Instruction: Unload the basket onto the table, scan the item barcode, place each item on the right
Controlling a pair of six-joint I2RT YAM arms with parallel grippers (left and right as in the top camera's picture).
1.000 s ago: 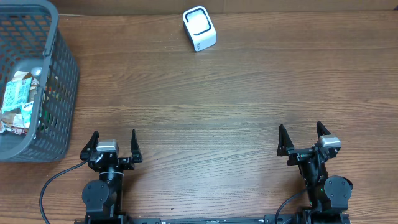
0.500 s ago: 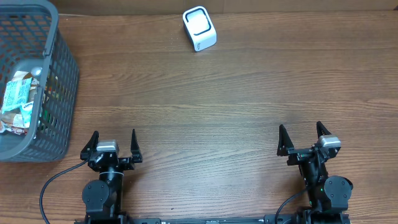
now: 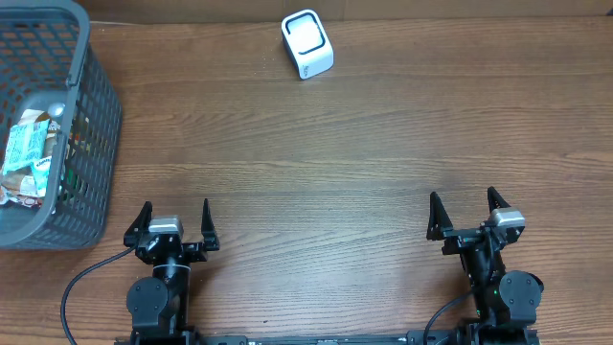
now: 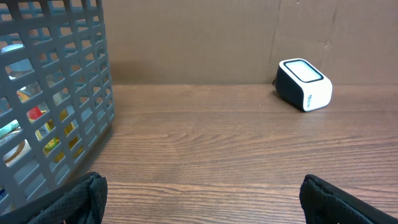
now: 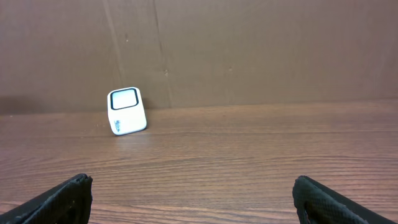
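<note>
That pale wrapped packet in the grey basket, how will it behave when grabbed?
The packet looks like thin, creased film, probably light and floppy. Its smooth wrapper may slip. Lying among other items in the basket, it could drag them along.

Matt wood-grain tbl (image 3: 335, 144), grey plastic basket (image 3: 103, 134), glossy wht plastic scanner (image 3: 307, 44).

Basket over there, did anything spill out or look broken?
Nothing stands out. The basket stands upright with the snack packets piled inside, none spilled beside it. The white scanner sits intact near the far edge.
</note>
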